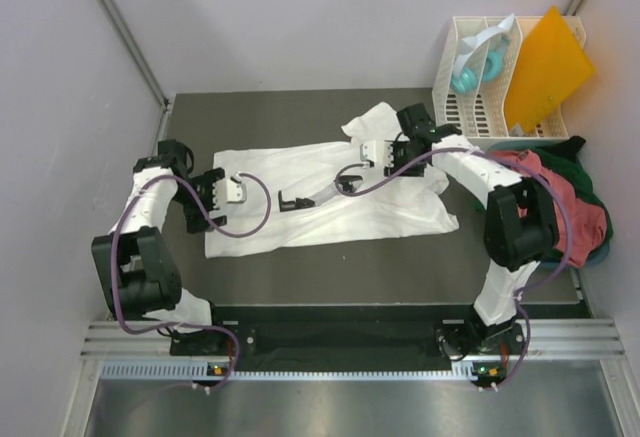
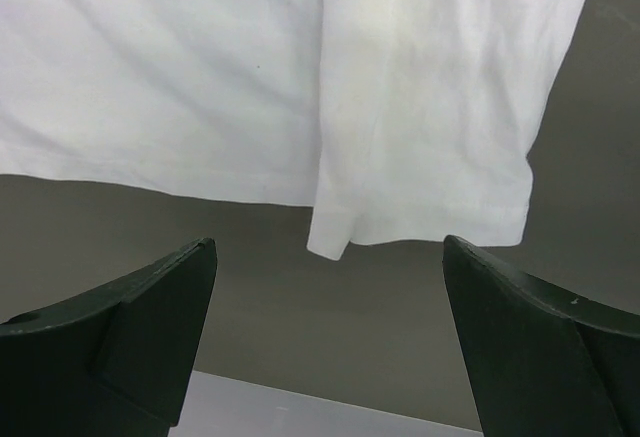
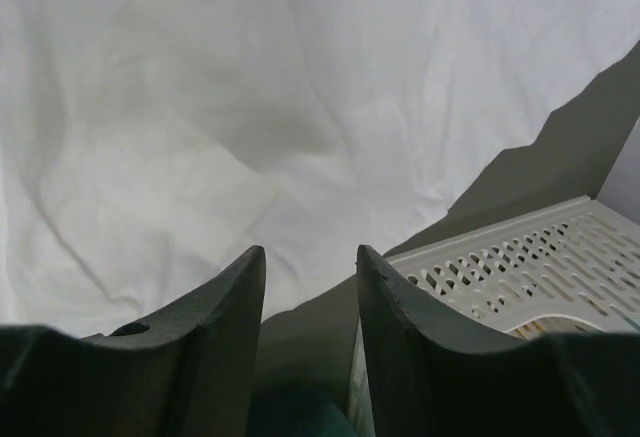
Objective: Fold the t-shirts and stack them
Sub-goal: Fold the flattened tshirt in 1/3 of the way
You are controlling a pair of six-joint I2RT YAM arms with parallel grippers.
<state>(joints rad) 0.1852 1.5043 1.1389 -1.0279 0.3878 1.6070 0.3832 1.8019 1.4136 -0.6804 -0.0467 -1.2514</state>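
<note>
Currently the white t-shirt (image 1: 330,197) lies spread on the worktop (image 1: 300,117), its long axis running left to right between both arms. The left tool (image 2: 328,245), spread wide and empty, faces its left hem. The right tool (image 3: 310,249), narrowly parted and empty, hovers over its far right end.

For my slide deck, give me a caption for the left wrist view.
Open left end effector facing the hem of the white t-shirt spread on the dark table.
</note>
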